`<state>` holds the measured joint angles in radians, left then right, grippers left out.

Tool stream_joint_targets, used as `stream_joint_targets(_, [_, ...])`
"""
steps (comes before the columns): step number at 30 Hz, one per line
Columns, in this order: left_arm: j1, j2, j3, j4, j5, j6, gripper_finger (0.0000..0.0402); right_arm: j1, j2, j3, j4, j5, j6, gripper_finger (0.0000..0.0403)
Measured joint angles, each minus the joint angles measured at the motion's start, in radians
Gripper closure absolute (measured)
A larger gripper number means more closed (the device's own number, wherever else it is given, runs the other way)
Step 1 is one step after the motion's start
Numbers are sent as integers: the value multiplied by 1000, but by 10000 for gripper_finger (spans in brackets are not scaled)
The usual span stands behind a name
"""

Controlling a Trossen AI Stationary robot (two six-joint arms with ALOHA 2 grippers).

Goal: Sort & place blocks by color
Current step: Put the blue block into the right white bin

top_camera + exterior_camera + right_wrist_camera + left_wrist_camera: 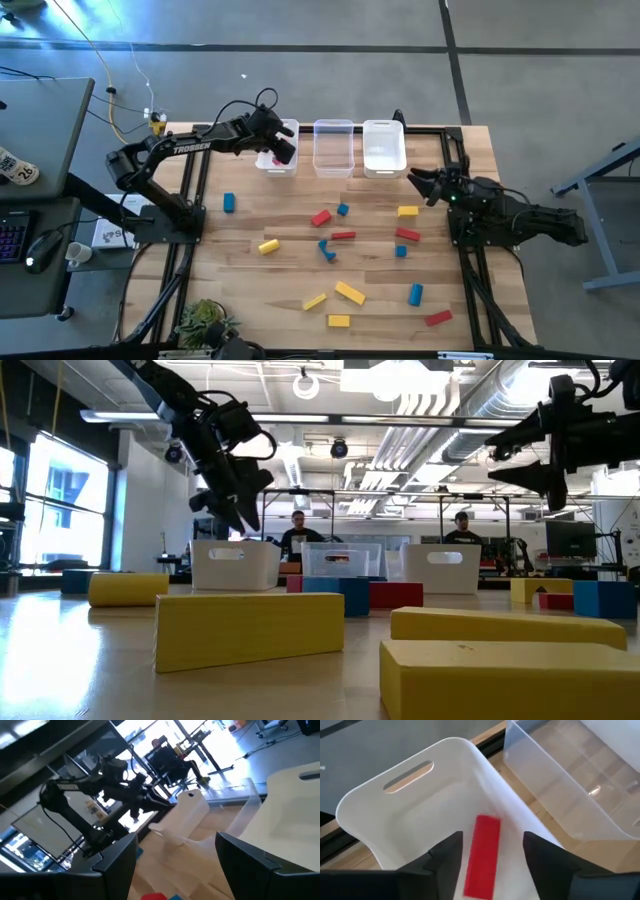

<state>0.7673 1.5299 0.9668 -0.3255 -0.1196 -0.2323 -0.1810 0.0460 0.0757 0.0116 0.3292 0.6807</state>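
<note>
— left gripper (283, 150)?
— fingers apart over the left bin (385, 820), nothing held; a red bar (482, 855) sits between them, in the bin.
— right gripper (425, 183)?
— open too (empty), beside the right bin (384, 148). other blocks (342, 236) lie scattered on the table (240, 300).
</note>
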Motion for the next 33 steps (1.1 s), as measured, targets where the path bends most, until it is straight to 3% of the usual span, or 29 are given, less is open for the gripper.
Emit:
stream_joint_targets(4, [0, -3, 0, 5, 18, 0, 184, 0, 0, 0, 61, -7, -5, 148])
stream_joint_targets(14, [-3, -93, 0, -8, 31, 52, 181, 0, 0, 0, 270, -45, -97, 148])
stream_joint_targets(22, [-23, -209, 0, -119, 31, 17, 181, 0, 13, 0, 297, -50, -158, 148])
stream_joint_targets(27, [-94, -252, 0, -239, 31, -31, 181, 0, 86, 61, 301, -52, -236, 148])
stream_joint_targets(33, [-186, -260, -1, -304, 26, -45, 181, 0, 262, 180, 269, -80, -345, 148])
